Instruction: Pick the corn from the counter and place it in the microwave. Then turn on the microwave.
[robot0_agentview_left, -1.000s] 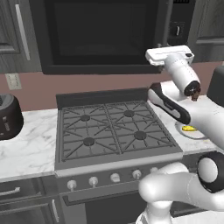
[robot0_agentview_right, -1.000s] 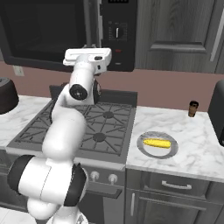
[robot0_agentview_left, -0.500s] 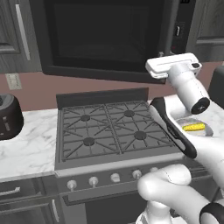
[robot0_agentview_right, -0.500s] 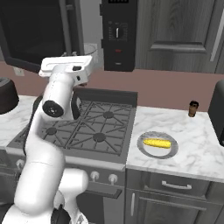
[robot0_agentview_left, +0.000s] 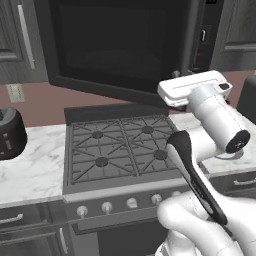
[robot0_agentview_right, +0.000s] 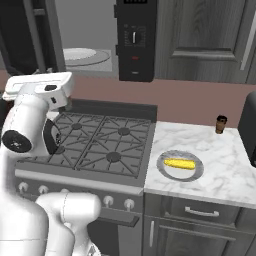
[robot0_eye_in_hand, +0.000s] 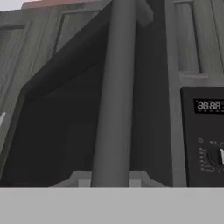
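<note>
Right base view: microwave (robot0_agentview_right: 100, 50) door (robot0_agentview_left: 115, 47) has swung wider than a second ago, baring the cavity. Tool (robot0_eye_in_hand: 111, 177) is shut on the door handle (robot0_eye_in_hand: 114, 96). Corn (robot0_agentview_right: 180, 164) waits on its plate (robot0_agentview_right: 165, 172), worktop (robot0_agentview_right: 225, 165), four o'clock of the stove (robot0_agentview_right: 95, 145).

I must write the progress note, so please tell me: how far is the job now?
Done: the microwave door stands swung open, showing its grey inside. In hand: the door handle; the gripper is shut on it. Left: the corn lies on its plate on the counter; it must go inside, then the microwave turned on.
</note>
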